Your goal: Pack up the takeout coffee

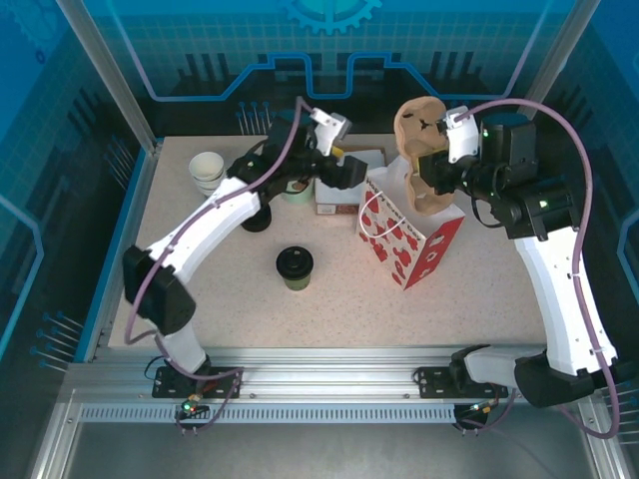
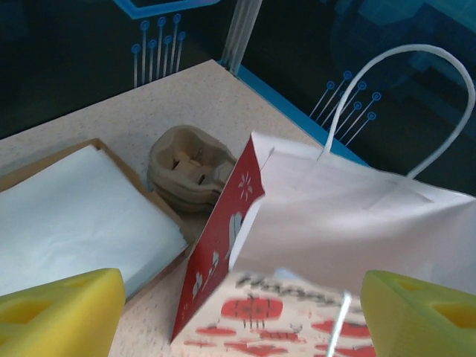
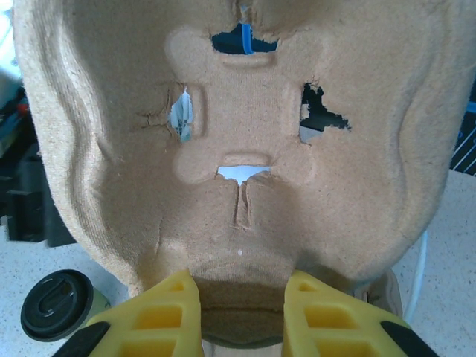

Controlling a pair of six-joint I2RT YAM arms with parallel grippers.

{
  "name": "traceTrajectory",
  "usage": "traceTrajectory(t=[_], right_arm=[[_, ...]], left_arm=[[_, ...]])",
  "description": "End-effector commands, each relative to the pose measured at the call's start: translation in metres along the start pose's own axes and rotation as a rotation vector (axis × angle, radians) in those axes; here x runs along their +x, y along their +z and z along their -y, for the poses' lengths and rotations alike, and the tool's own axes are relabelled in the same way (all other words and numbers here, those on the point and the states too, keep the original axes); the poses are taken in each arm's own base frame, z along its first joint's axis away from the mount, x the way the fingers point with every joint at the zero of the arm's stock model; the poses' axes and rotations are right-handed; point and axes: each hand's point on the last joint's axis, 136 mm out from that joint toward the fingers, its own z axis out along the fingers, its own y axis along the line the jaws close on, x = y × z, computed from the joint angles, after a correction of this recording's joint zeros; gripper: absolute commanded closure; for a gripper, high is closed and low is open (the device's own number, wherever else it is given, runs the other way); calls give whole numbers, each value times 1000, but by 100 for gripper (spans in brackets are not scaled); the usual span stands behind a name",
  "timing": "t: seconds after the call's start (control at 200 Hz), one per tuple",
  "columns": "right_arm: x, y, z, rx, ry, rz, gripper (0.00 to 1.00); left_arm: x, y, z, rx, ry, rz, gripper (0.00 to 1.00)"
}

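A tan moulded-pulp cup carrier (image 3: 357, 186) stands upright, its lower edge pinched at six o'clock by the right gripper (image 3: 242, 290). At eight o'clock sits a black-lidded olive-green paper cup (image 3: 56, 306).

We stretch our left arm (image 1: 215, 225) forward in a long bow, the left gripper (image 2: 242, 297) spread wide and empty, while our right arm (image 1: 559, 279) folds inward, wrist high, the right gripper (image 3: 242, 286) pinched on a pulp cup carrier (image 3: 238, 149).
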Motion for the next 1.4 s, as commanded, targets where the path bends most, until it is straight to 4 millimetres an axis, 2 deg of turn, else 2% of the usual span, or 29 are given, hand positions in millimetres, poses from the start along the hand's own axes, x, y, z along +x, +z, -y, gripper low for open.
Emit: traceTrajectory(t=[0.0,0.14,0.275,0.62,0.82,1.03,1.226,1.396], right_arm=[[4,-7,5,6,-2,-2,77],[6,-7,11,19,7,-8,78],[8,-4,12,18,11,-16,77],[10,9,11,-9,0,-29,77],[11,21,9,-37,-28,-38,78],[14,27,4,-68,-43,-42,78],[14,26,-10,-142,-79,-32,78],[18,28,-19,-175,-98,-37,78]], left_arm=[[10,20,14,90,44,-101,17],[16,49,21,144,52,-168,20],[16,67,25,173,64,-192,24],[18,89,12,139,69,-204,56],[18,90,8,136,54,-204,72],[16,79,7,153,12,-216,86],[15,63,10,171,-6,-231,93],[16,50,7,156,-18,-235,94]])
